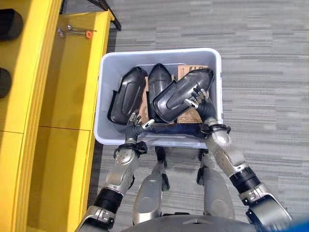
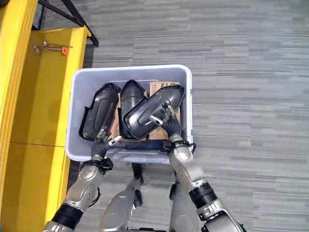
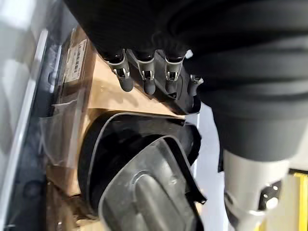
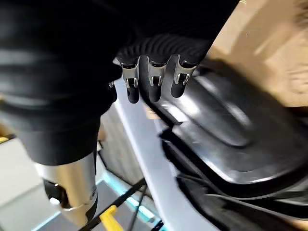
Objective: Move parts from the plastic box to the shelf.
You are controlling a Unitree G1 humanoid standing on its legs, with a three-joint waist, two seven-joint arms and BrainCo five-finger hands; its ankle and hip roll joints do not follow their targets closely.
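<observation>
A light grey plastic box [image 1: 159,52] stands on the carpet in front of me with several black moulded parts in it. One black part [image 1: 181,93] is tilted up over the box's right half. My right hand [image 1: 202,105] is open on that part's near edge, and its fingers [image 4: 154,82] press on the glossy shell [image 4: 231,130]. My left hand [image 1: 136,123] hovers inside the near left corner with relaxed fingers [image 3: 144,72] and nothing in them, just beside the raised part's low end. Two more parts [image 1: 126,94] [image 1: 159,79] lie flat at the left.
The yellow shelf [image 1: 72,96] runs along the left side, close to the box. A wrench and an orange-tipped tool [image 1: 73,31] lie on its far end. Brown cardboard [image 1: 186,70] lines the box under the parts. Grey carpet [image 1: 265,72] stretches to the right.
</observation>
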